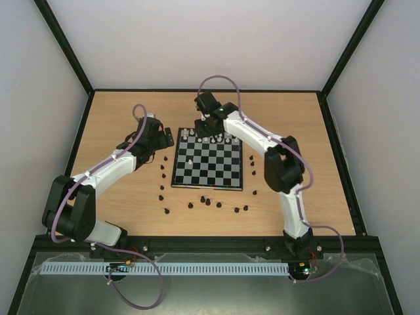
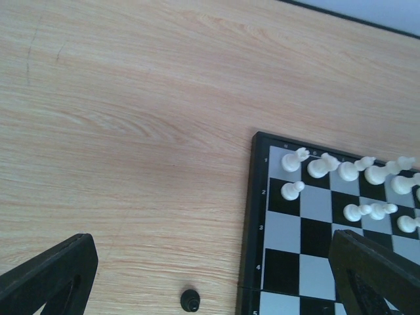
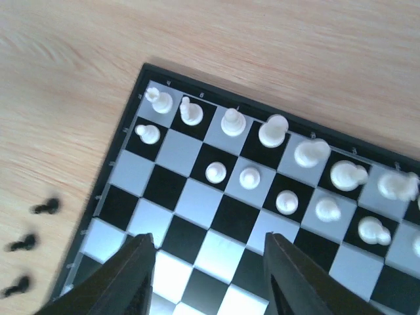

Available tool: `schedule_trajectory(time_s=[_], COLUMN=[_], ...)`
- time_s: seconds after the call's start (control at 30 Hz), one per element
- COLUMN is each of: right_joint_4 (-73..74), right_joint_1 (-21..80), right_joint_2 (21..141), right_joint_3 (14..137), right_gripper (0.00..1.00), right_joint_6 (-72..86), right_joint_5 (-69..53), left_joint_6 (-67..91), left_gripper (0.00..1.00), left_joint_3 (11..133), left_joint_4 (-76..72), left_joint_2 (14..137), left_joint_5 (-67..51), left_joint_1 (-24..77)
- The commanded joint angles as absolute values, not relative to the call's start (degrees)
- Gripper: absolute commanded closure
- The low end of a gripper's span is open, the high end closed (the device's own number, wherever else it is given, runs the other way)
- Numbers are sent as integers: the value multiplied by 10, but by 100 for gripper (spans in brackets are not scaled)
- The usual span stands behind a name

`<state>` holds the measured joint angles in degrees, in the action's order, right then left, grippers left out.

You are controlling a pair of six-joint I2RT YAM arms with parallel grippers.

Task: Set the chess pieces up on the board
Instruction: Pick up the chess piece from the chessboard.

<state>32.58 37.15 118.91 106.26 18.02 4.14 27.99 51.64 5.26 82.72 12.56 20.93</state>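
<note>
Where white pieces (image 3: 272,131) line board's (image 3: 180,151) far edge, right pincer (image 3: 209,262) hovers, parted.

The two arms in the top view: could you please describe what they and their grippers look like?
Both the left arm and the right arm have white links joined by bulky black joints. A thin purple cable runs along each, looping free near the wrist and the base. The left gripper and the right gripper have plain black, wedge-shaped fingers.

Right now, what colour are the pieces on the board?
White pieces only on the board; clearest in the right wrist view.
</note>
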Motion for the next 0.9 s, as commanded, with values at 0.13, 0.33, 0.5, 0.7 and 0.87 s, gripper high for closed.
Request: schedule_trajectory(time_s=[0.13,0.33,0.5,0.7,0.87], right_joint_4=[239,213,188,170,135], right_joint_1=[373,373,373,367,366], right_joint_2=[1003,880,789,680,622], right_joint_3=[865,732,618,504,443], right_gripper=[25,1,1,1,1], right_joint_6=[201,210,235,265,283], right_joint_5=[3,10,31,89,121], left_joint_6=[274,281,279,291,292], left_gripper=[1,0,0,1,1], left_joint_3=[506,518,540,553,554], left_joint_4=[23,39,97,179,218], left_joint_2=[804,809,813,803,802], left_joint_5=[91,96,119,80,101], left_joint_1=[226,256,287,306,340])
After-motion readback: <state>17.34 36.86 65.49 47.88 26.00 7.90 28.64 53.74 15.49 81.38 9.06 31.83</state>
